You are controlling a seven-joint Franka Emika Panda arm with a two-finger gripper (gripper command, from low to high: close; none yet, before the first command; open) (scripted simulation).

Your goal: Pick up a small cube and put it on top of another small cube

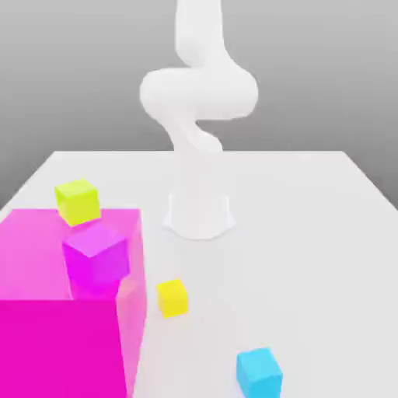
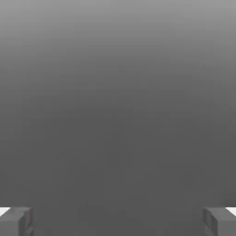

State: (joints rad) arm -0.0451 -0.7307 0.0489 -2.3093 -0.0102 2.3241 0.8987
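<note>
The small cyan-blue cube [image 1: 260,372] rests on the white table near its front edge, toward the exterior view's right. The small pure-yellow cube [image 1: 172,298] sits a short way behind it and to its left, apart from it. My white arm [image 1: 198,93] rises from its base at the table's middle and leaves the picture at the top. In the hand view my gripper [image 2: 118,221] stands open, its two grey fingertips [image 2: 16,221] far apart with nothing between them, facing plain grey background.
A huge translucent magenta block [image 1: 47,326] occupies the front of the exterior view's left. A magenta-purple cube [image 1: 96,256] shows toward the right of its top. A lime-yellow cube [image 1: 78,201] sits behind it. The arm's base [image 1: 199,214] stands mid-table.
</note>
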